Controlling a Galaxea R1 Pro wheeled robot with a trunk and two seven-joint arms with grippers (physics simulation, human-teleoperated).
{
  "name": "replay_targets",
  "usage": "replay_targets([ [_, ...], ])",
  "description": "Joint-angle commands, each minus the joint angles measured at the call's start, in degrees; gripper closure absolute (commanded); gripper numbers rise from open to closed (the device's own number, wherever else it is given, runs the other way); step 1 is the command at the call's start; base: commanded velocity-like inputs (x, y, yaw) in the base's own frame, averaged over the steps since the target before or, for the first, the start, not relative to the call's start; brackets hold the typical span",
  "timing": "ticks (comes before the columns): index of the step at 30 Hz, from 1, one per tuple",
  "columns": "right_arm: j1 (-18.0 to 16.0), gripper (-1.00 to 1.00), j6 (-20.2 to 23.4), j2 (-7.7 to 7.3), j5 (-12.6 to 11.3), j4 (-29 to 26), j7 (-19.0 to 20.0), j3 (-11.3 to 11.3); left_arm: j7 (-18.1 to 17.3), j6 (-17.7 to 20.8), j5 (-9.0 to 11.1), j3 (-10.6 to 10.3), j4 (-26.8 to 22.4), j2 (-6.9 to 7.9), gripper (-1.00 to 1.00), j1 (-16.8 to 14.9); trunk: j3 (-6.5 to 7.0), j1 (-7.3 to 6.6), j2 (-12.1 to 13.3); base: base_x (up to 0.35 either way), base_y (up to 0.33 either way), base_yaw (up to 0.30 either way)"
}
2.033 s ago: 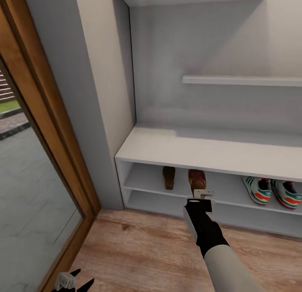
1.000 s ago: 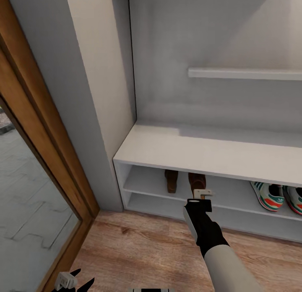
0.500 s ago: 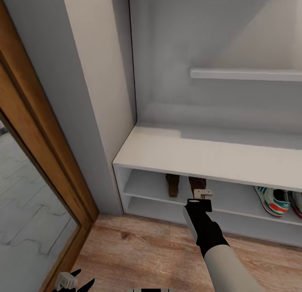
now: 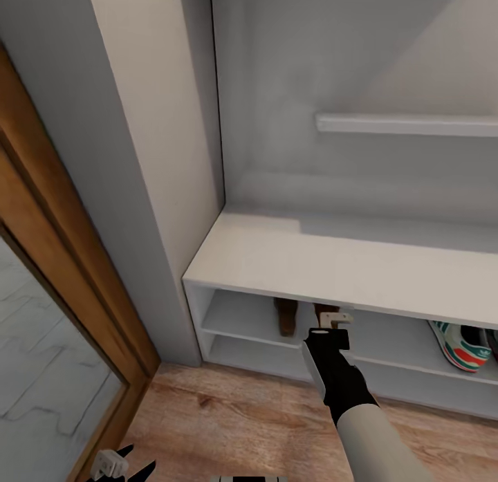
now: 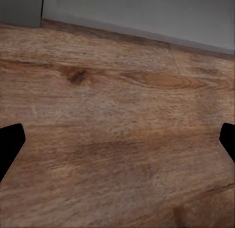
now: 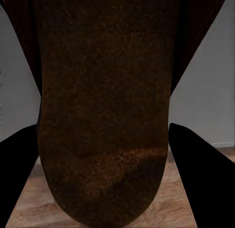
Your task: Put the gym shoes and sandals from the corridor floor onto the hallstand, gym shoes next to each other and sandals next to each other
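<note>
The right gripper [image 4: 335, 321] reaches into the rack [image 4: 360, 261] at its upper shoe shelf, with a sandal [image 6: 105, 115] between its spread fingers; whether they press it I cannot tell. The other sandal [image 4: 285, 314] sits on the same shelf just beside it, and a gym shoe [image 4: 462, 344] lies farther along. The left gripper [image 4: 114, 465] hangs open low over the floor [image 5: 117, 125].
</note>
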Motion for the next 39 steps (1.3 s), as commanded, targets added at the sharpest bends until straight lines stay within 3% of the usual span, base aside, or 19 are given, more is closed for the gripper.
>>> replay_targets([
  [1, 0.0, 1.00, 0.5, 0.02, 0.4, 0.0, 0.0, 0.0, -0.3, -0.1, 0.1, 0.1, 0.1, 0.00, -1.00, 0.0, -0.05, 0.01, 0.0, 0.196, 0.000, 0.000],
  [31, 0.0, 1.00, 0.5, 0.02, 0.4, -0.1, 0.0, 0.0, -0.3, -0.1, 0.1, 0.1, 0.1, 0.00, -1.00, 0.0, -0.05, 0.01, 0.0, 0.066, 0.000, 0.000],
  [32, 0.0, -1.00, 0.5, 0.02, 0.4, -0.1, 0.0, 0.0, -0.3, -0.1, 0.1, 0.1, 0.1, 0.00, -1.00, 0.0, -0.05, 0.01, 0.0, 0.000, 0.000, 0.000],
  [39, 0.0, -1.00, 0.5, 0.02, 0.4, -0.1, 0.0, 0.0, -0.3, -0.1, 0.1, 0.1, 0.1, 0.00, -1.00, 0.0, -0.05, 0.01, 0.0, 0.000, 0.000, 0.000],
])
